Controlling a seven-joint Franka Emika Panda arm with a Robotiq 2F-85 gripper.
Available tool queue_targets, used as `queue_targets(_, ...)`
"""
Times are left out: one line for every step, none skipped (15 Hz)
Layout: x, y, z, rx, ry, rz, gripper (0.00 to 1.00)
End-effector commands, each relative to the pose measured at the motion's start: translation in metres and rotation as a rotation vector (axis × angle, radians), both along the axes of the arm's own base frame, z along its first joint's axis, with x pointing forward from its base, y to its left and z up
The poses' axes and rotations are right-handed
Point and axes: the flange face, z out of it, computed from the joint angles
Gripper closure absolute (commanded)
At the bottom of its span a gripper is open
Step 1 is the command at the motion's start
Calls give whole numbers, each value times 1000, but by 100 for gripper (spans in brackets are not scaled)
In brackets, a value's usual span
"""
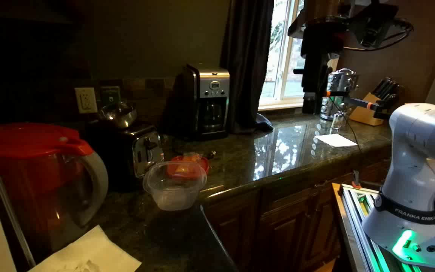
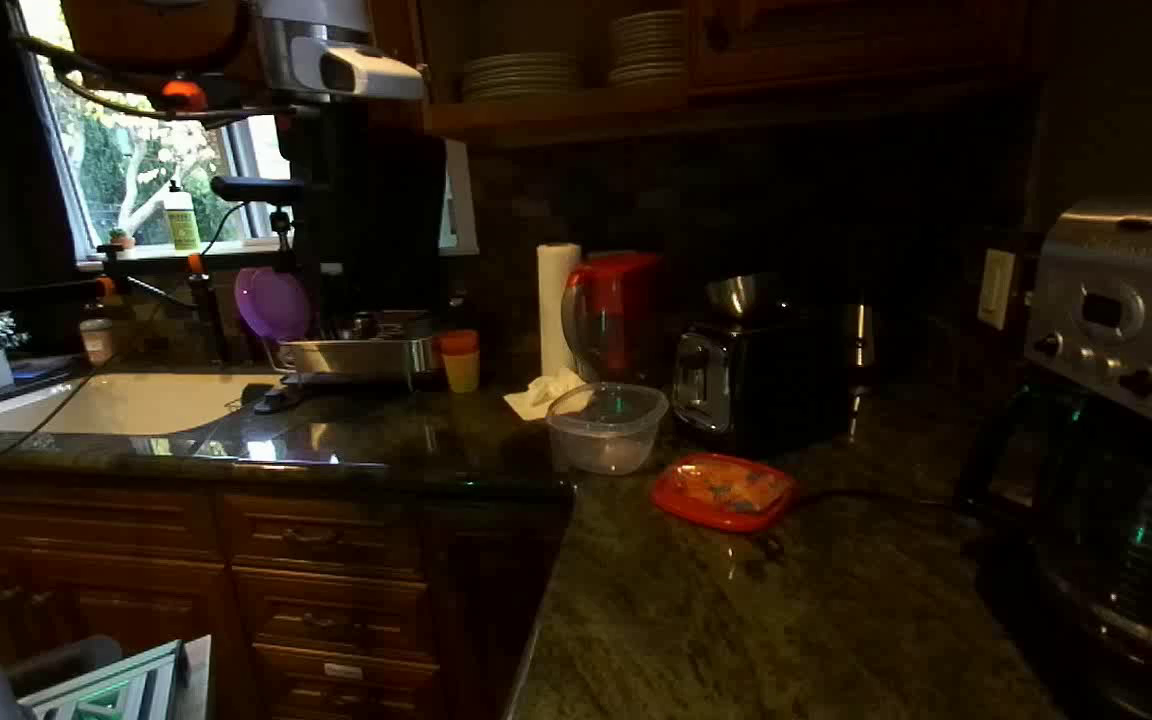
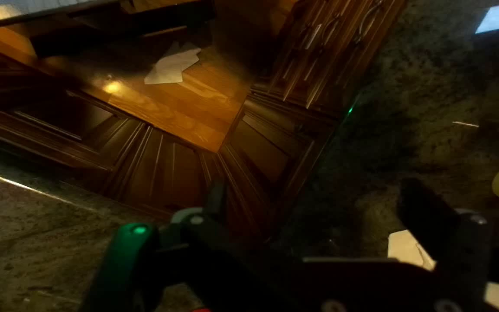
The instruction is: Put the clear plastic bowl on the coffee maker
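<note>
The clear plastic bowl (image 1: 175,194) stands upright on the dark counter near its inner corner; it also shows in an exterior view (image 2: 604,445). The black coffee maker (image 1: 214,88) with silver front stands against the back wall, beside the curtain; part of it shows in an exterior view (image 2: 1101,330). My gripper (image 1: 312,107) hangs high, well away from the bowl and coffee maker. In the wrist view the gripper (image 3: 314,195) is open with nothing between its fingers. I cannot make out the bowl in the wrist view.
A red dish (image 2: 726,492) lies beside the bowl. A toaster (image 2: 736,385) carries a metal bowl (image 1: 118,113). A red-topped pitcher (image 1: 32,158) and white paper (image 1: 89,251) are near. A knife block (image 1: 368,109) and spice rack (image 1: 338,87) stand at the counter's far end.
</note>
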Motion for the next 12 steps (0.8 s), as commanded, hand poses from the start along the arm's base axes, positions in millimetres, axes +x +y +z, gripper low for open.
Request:
queue_targets(0, 0, 1, 0, 1, 0, 0)
queue_targets(6, -6, 4, -34, -17, -19, 0)
queue_targets(13, -18, 8, -56, -33, -33, 0)
queue_targets(18, -28, 12, -48, -42, -47, 0)
queue_targets(26, -41, 19, -67, -51, -73, 0)
queue_targets(34, -52, 24, -72, -55, -85, 0)
queue_targets(41, -60, 26, -61, -45, -92, 0)
queue_targets(47, -66, 28, -54, -42, -93, 0)
queue_targets(30, -56, 25, -56, -58, -94, 0)
queue_targets(34, -61, 27, -51, -58, -100, 0)
queue_targets(35, -61, 26, -51, -55, -102, 0)
queue_targets(35, -60, 25, -52, -54, -99, 0)
